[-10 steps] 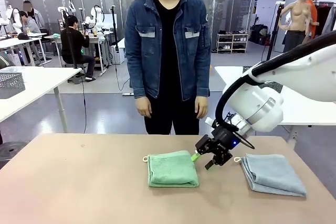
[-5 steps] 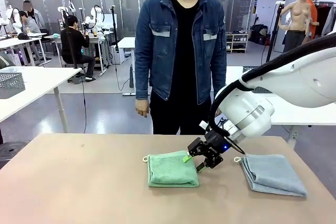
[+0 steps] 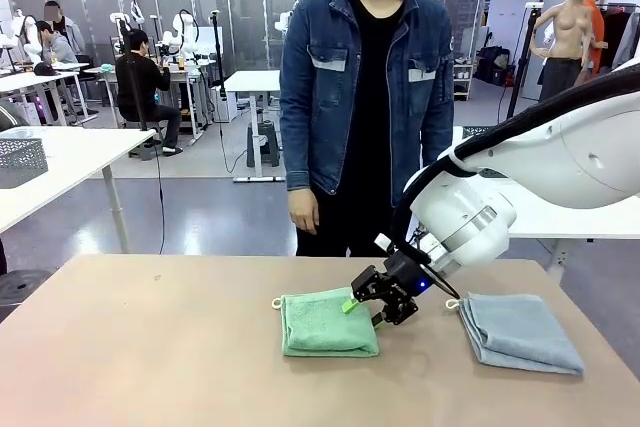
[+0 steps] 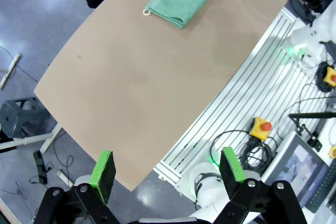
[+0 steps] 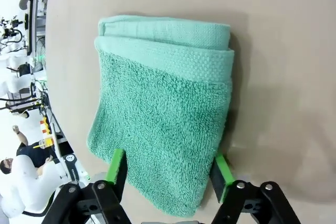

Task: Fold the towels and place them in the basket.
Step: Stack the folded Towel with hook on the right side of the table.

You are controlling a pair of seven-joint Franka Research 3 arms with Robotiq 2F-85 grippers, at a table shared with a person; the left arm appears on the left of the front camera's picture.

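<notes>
Both towels lie folded — the green towel (image 3: 329, 322) mid-table, the blue-grey towel (image 3: 520, 332) at its three o'clock. Right gripper (image 3: 363, 307) straddles the green towel's edge, jaws not yet clamped; left gripper (image 4: 167, 172) hangs wide open. Basketing remains.

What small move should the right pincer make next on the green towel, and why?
Probably finish closing. The right pincer has one finger on each side of the green towel edge, with a gap visible between its pads and the cloth, so it has no firm grip yet.

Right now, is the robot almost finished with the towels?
Not yet. Both towels already lie folded on the table. The right gripper has its jaws around an edge of the green towel. The blue-grey towel waits untouched, and both must still go in a basket.
</notes>
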